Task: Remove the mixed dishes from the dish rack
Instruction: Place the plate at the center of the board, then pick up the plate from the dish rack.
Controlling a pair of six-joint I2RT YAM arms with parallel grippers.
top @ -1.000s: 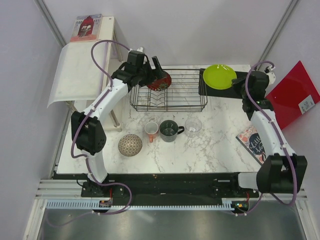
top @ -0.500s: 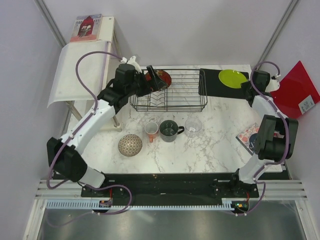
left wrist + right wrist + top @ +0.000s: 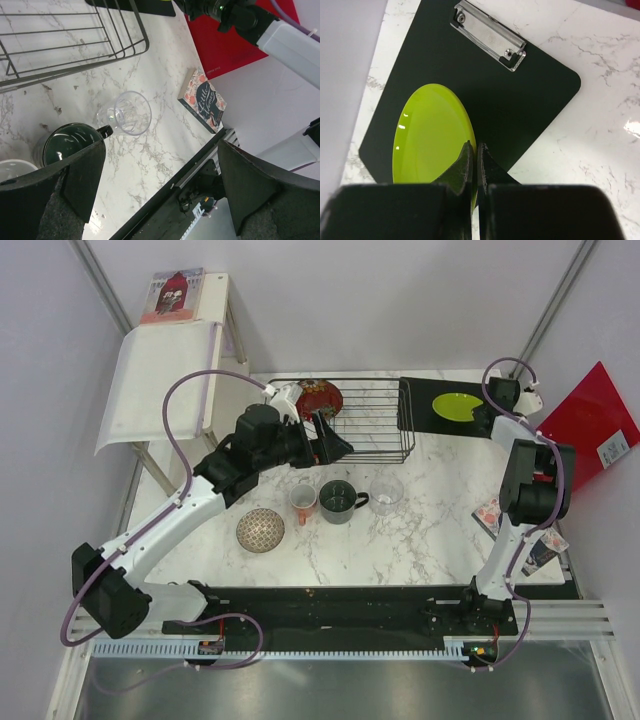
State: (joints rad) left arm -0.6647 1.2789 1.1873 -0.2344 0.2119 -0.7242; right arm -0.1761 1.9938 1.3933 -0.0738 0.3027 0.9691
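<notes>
The dish rack (image 3: 375, 425) stands at the back of the table, with the dark red patterned bowl (image 3: 320, 397) in its back left corner. My left gripper (image 3: 335, 445) is open and empty at the rack's front edge. In its wrist view (image 3: 165, 185) the rack wires (image 3: 120, 27), clear glass (image 3: 131, 112) and dark grey mug (image 3: 67, 145) show. The small patterned bowl (image 3: 260, 530), orange-red cup (image 3: 303, 502), mug (image 3: 338, 500) and glass (image 3: 386, 492) stand on the table. My right gripper (image 3: 476, 150) is shut on the rim of the lime-green plate (image 3: 432, 135), over the black clipboard (image 3: 510, 100).
A white shelf stand (image 3: 160, 380) with a book (image 3: 172, 295) is at the back left. A red board (image 3: 590, 420) leans at the right. A patterned book (image 3: 202, 100) lies on the table at the right, near my right arm.
My left gripper has come away from the dark red bowl, towards the rack's front edge; the bowl stays in the rack. My right arm has swung back and brought the plate low over the clipboard.
</notes>
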